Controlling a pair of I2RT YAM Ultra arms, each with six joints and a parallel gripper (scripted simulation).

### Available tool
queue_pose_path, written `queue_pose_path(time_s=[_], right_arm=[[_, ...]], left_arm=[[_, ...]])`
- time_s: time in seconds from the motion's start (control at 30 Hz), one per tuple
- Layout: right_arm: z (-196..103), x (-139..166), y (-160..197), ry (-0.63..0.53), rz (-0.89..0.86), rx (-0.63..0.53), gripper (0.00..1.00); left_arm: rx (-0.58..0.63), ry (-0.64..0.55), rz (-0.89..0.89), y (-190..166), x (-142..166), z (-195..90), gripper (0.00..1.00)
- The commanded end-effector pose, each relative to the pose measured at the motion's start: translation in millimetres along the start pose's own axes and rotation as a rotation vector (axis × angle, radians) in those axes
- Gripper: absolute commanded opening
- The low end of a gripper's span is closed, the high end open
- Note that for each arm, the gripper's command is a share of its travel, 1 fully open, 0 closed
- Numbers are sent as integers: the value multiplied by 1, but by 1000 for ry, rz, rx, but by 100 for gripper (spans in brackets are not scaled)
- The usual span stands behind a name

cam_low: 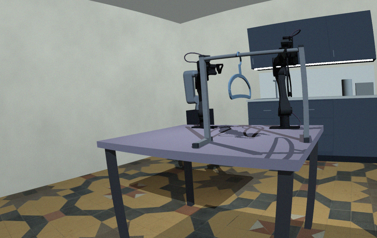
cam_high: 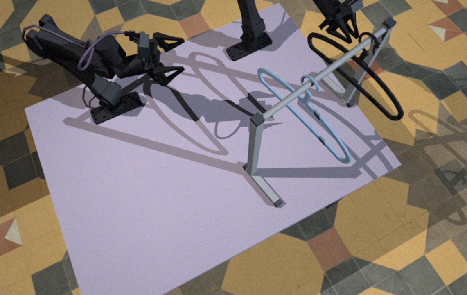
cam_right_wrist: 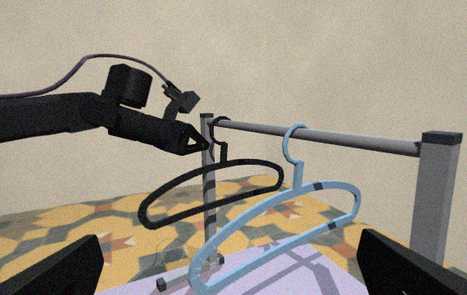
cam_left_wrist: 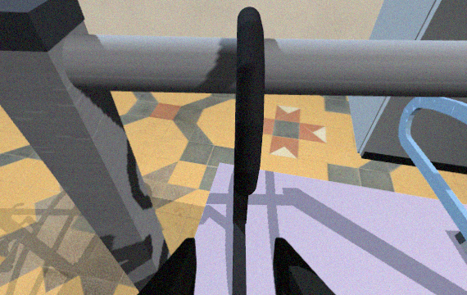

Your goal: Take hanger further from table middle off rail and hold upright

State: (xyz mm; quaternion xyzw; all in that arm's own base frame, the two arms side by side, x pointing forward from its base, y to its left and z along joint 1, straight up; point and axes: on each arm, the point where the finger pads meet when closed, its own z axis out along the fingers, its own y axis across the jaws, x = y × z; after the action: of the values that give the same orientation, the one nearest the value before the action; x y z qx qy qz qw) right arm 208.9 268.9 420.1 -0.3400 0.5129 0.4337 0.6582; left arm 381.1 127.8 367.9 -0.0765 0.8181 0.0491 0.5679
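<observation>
A black hanger hangs by its hook at the far end of the grey rail, next to the rack's end post. A light blue hanger hangs near the rail's middle. My left gripper is level with the rail, right at the black hook. Its fingers stand partly apart just short of the hanger's neck, which isn't between them yet. My right gripper is wide open and empty over the table's far side, well away from the rack. It faces both hangers.
The rack stands upright on two posts with flat feet near the table's edge. The black hanger's body reaches out past the table edge, over the floor. A kitchen counter stands behind the table.
</observation>
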Motion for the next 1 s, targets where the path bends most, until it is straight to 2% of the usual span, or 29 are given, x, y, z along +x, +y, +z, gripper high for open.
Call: queue_pose_path(time_s=[0.0,0.2,0.97], right_arm=[[7,-19,8,-68,-19,-40,100],[11,-12,9,-48,-4,-42,100],[11,-12,9,-48,-4,-42,100]], left_arm=[[16,-29,16,-4,-14,-9,31],[7,-28,16,-2,-14,-9,31],[7,-32,13,-5,-19,27,31]])
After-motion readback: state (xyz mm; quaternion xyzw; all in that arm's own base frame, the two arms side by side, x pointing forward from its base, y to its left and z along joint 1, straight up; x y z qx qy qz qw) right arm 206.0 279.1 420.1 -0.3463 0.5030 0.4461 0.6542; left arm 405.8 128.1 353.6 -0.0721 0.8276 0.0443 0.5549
